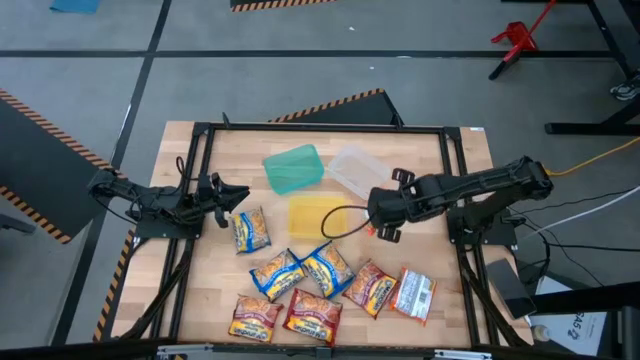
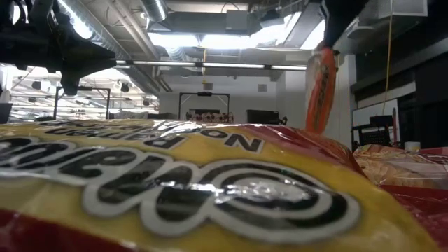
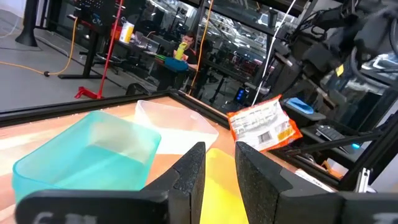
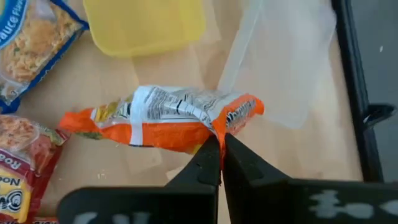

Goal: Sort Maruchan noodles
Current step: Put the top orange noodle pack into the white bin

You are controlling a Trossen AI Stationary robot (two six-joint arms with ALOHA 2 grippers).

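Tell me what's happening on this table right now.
The right gripper is shut on an orange noodle packet, holding it in the air near the yellow container and the clear container. The left gripper waits at the table's left side, beside a blue packet. More packets lie along the near edge.

Grey concrete floor point(image 1: 300, 60) around the light wood table point(image 1: 215, 280), with orange-black hazard tape strips point(image 1: 330, 105) and a red stand point(image 1: 515, 40) on the floor. Low view shows an industrial ceiling with bright strip lights point(image 2: 203, 38) and ducts. Yellow cable point(image 1: 590, 160) runs beside the table.
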